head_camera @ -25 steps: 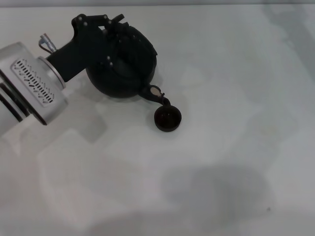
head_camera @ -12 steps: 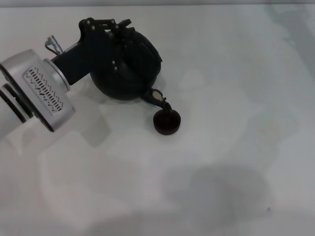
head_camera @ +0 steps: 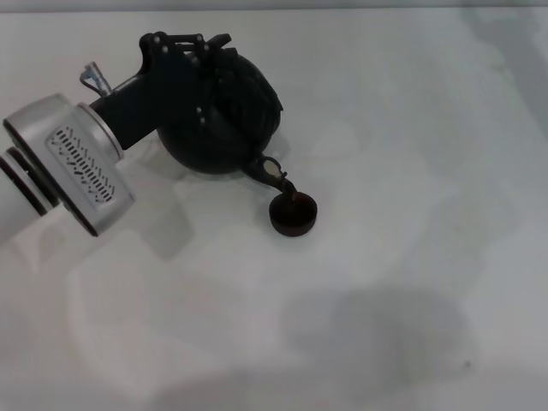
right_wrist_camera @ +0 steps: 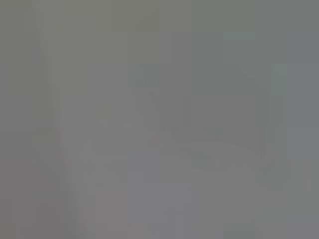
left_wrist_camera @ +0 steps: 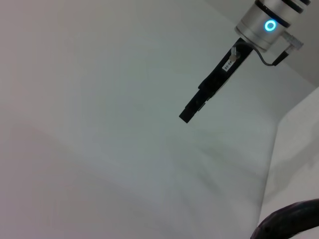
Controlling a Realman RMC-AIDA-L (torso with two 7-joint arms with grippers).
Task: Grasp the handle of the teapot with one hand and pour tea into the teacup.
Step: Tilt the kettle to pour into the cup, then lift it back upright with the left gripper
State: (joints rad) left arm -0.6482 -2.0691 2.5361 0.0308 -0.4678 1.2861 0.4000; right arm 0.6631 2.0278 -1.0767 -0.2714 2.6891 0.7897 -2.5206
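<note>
The black round teapot (head_camera: 229,120) is held up at the back left of the white table (head_camera: 385,257) and tipped toward its spout (head_camera: 271,170). My left gripper (head_camera: 193,65) is shut on the arched handle above the lid; its black fingers hide most of the handle. The spout points down at the tiny dark teacup (head_camera: 293,214), which stands just in front of the pot on its right. A thin dark line runs from the spout into the cup. A dark curved piece (left_wrist_camera: 291,221) shows at the edge of the left wrist view. My right gripper is in the left wrist view, black and empty.
The silver left forearm (head_camera: 64,163) reaches in from the left edge. The left wrist view shows a pale wall and the silver right forearm with a blue ring light (left_wrist_camera: 269,25). The right wrist view is plain grey.
The left arm has shifted a little to the right with the teapot. The pot has tipped further, and its spout has come down closer over the teacup.
</note>
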